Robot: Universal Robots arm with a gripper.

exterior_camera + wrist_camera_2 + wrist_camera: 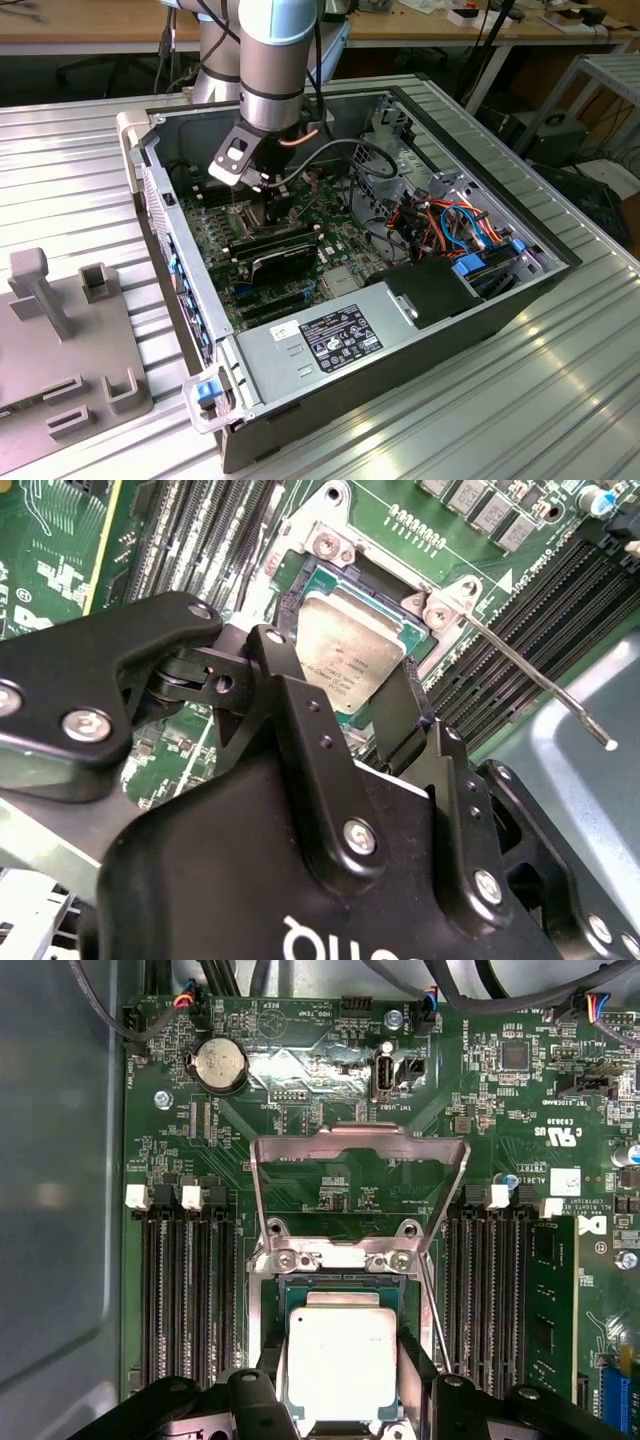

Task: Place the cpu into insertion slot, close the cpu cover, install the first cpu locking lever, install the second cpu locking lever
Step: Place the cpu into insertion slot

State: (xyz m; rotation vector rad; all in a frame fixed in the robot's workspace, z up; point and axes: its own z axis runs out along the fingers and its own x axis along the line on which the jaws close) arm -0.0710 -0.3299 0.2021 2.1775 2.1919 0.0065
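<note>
My gripper (345, 1412) sits low over the board with its jaws set to either side of the cpu (340, 1355), at the chip's width; I cannot tell whether it is pinching the chip or only straddling it. The cpu lies flat and square within the insertion slot (340, 1285), directly under the tool. Outward from there, the cpu cover (360, 1145) stands tipped open from its hinge on the slot's edge away from the gripper, and a thin locking lever (530, 670) sticks up unlatched along one side of the slot.
</note>
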